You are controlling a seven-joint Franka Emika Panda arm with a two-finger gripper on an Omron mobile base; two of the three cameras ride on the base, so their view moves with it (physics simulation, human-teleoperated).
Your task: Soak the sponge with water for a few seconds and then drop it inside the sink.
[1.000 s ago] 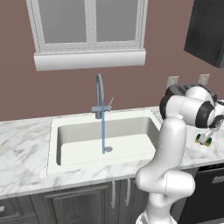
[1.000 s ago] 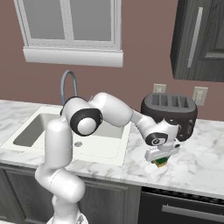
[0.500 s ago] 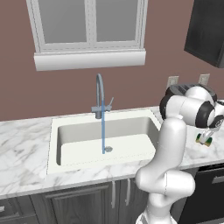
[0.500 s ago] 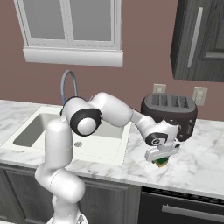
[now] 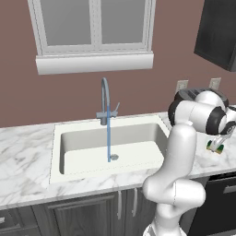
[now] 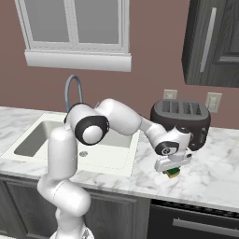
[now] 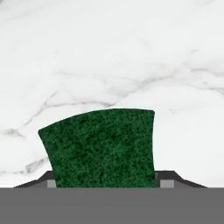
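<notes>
The sponge [image 7: 103, 146] shows its dark green scrub face over the white marble, with my two dark fingertips pressed against its sides. From the right base view, the sponge [image 6: 172, 173] hangs yellow and green under my gripper [image 6: 172, 170], close over the counter to the right of the sink [image 6: 119, 161]. The left base view puts the gripper [image 5: 216, 144] and sponge [image 5: 215, 147] at the far right. A thin blue stream of water [image 5: 109, 138] runs from the grey gooseneck tap [image 5: 105, 99] down to the drain [image 5: 114, 157] of the off-white sink [image 5: 57, 136].
A dark toaster [image 6: 182, 116] stands against the wall just behind the gripper. Wall outlets [image 6: 213, 101] sit above it, and a dark cabinet [image 6: 210, 42] hangs overhead. A dishwasher front [image 6: 196, 221] lies below the counter edge. My arm reaches across the sink's right rim.
</notes>
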